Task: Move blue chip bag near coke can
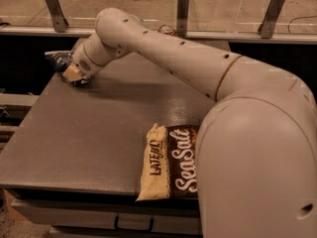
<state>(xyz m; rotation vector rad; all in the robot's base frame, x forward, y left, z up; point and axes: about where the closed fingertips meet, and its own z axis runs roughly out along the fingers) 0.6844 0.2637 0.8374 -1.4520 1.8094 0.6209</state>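
Camera view: a dark grey, flat-topped bench fills the middle of the scene. A thick, white, jointed robot arm starts at the bulky white robot body in the right foreground. It reaches across the bench to the far left corner.

The gripper, a pale tan tip at the end of the arm, sits low over that corner, right against a small, wrinkled, dark blue foil chip bag. The bag pokes out to the left of the gripper at the very edge of the bench. Whether the jaws are spread, pressed together or pinching the bag cannot be told.

At the bench's far edge, a small reddish tangle of wire peeks out just above the arm. It is mostly hidden, and well apart from the blue bag.

A large brown-and-cream "Sea Salt" chip bag lies flat at the near edge, partly covered by the robot body.

Metal posts stand in a row behind the bench.
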